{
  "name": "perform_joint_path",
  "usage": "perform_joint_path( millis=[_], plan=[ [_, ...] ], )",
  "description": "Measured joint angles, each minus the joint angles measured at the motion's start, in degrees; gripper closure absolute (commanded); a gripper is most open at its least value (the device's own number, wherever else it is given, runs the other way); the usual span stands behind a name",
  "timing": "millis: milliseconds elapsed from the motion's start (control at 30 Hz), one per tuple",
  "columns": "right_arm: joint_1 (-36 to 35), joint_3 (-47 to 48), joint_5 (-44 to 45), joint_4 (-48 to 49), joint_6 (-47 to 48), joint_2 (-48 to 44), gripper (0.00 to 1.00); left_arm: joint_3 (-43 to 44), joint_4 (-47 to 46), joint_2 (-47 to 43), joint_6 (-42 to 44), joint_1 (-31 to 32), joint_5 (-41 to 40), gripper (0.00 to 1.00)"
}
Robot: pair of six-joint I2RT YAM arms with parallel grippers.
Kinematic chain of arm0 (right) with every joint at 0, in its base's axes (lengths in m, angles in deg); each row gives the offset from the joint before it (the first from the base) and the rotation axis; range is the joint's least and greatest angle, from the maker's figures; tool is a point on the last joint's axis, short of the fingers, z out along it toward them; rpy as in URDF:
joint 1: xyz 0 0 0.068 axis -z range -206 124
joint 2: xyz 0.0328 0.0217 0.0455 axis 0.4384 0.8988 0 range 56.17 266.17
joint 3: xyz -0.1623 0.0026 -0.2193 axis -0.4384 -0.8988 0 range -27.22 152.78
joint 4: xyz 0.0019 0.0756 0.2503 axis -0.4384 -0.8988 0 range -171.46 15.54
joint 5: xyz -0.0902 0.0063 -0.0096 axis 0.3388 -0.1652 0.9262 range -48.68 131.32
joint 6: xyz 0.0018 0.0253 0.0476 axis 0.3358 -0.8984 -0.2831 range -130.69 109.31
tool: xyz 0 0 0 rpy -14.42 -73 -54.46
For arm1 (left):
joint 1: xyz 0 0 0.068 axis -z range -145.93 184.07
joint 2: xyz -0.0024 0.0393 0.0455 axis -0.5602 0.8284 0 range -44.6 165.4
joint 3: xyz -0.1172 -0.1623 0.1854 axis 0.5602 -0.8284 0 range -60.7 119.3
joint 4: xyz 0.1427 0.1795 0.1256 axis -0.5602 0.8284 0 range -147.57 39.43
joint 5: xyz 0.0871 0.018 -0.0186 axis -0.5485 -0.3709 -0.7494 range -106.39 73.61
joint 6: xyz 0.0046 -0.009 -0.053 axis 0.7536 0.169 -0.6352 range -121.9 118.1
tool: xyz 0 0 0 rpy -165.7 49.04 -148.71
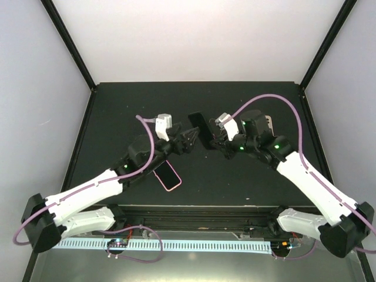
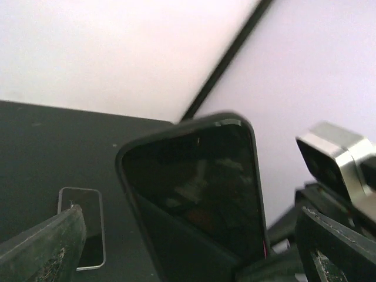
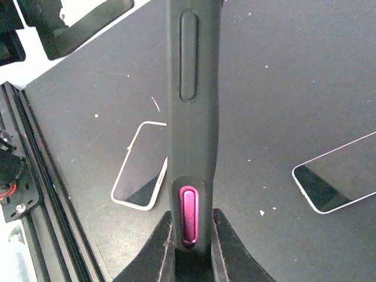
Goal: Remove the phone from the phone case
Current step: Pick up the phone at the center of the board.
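Observation:
The phone in its black case (image 1: 200, 129) stands on edge above the mat between the two grippers. My right gripper (image 3: 191, 247) is shut on its lower end, a finger on each face, next to the phone's magenta side button (image 3: 189, 214) that shows through a cutout in the case (image 3: 191, 88). In the top view the right gripper (image 1: 214, 143) is just right of the phone. My left gripper (image 2: 188, 235) is open, its fingers (image 2: 41, 249) spread wide on either side of the dark screen (image 2: 197, 176) without touching it. In the top view the left gripper (image 1: 187, 141) is just left of the phone.
A pink-edged phone (image 1: 168, 174) lies flat on the black mat near the left arm, also in the right wrist view (image 3: 141, 167). Another phone with a light rim (image 3: 338, 179) lies to the right, partly hidden behind the right arm (image 1: 267, 123). Rails run along the near edge (image 1: 194, 211).

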Motion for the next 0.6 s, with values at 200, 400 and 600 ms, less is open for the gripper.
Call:
perform_joint_path(
  millis=[200,400,600],
  plan=[
    [4.0,-2.0,-4.3,-2.6,2.4,-8.2,0.99,-7.5,-6.9,-7.3,6.6,-0.5,17.7,0.04],
    [7.2,-6.4,-13.2,-6.7,7.8,-18.1,0.99,-11.7,-10.9,-9.1,7.1,-0.4,27.4,0.13],
    [7.2,-6.6,-23.5,-9.1,10.3,-21.2,0.99,-15.2,-18.7,-8.0,5.9,-0.4,32.0,0.25]
  ],
)
